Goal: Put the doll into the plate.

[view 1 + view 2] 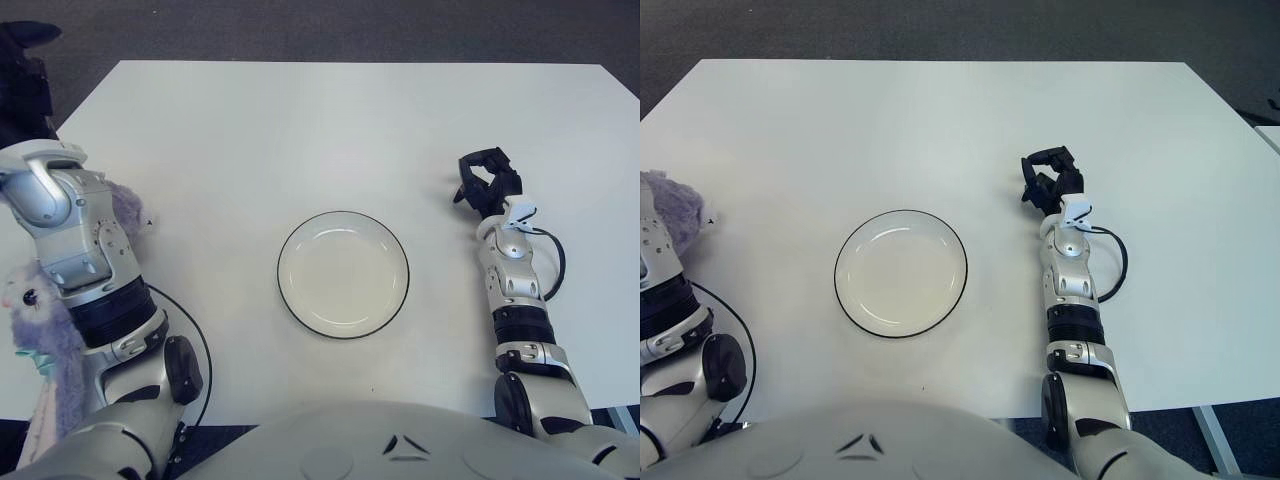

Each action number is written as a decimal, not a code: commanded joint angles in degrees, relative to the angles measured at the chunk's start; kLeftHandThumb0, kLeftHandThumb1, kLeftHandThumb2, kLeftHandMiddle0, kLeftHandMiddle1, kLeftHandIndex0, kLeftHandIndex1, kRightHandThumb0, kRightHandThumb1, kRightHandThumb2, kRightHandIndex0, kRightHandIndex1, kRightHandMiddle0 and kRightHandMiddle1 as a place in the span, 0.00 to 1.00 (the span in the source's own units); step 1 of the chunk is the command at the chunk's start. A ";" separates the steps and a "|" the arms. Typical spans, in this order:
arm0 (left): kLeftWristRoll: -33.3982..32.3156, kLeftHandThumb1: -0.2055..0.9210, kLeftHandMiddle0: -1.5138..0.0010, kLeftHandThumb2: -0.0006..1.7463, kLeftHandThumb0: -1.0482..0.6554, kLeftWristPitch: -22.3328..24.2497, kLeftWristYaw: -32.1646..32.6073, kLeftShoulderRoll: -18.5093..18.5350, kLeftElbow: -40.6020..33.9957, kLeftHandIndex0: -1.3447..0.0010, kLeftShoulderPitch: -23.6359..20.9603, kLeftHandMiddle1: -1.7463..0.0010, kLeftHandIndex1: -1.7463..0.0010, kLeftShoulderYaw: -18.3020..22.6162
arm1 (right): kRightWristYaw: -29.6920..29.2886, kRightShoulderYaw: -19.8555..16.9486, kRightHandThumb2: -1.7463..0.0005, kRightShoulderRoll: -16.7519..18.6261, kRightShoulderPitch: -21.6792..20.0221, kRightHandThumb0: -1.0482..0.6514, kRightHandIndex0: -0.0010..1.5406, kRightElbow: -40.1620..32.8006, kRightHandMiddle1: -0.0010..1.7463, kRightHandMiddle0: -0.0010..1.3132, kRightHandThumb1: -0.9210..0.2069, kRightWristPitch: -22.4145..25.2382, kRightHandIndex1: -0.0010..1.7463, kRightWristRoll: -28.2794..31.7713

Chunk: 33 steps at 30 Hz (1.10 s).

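White worktop (300,130) bearing round white black-rimmed plate (343,273). Fluffy purple plush doll (40,320) far left of plate, beside left arm; left hand's state indeterminable. Right hand (488,180) right of plate, curled, grasping nothing.

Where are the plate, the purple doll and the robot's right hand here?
plate (343,222), left eye view, far rim.
doll (28,300), left eye view, its face.
right hand (487,180), left eye view, middle of the dark fingers.

White rectangular surface (330,120), evenly lit; dark grey carpet floor (330,30) beyond its far edge and corners.
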 commanded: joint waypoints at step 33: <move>4.80 1.00 0.62 0.26 0.41 -2.59 -0.29 1.22 7.19 0.80 -1.28 0.19 0.04 -3.32 | -1.22 -1.05 0.78 0.32 -3.32 0.41 0.56 8.18 0.92 0.25 0.00 -0.15 1.00 0.31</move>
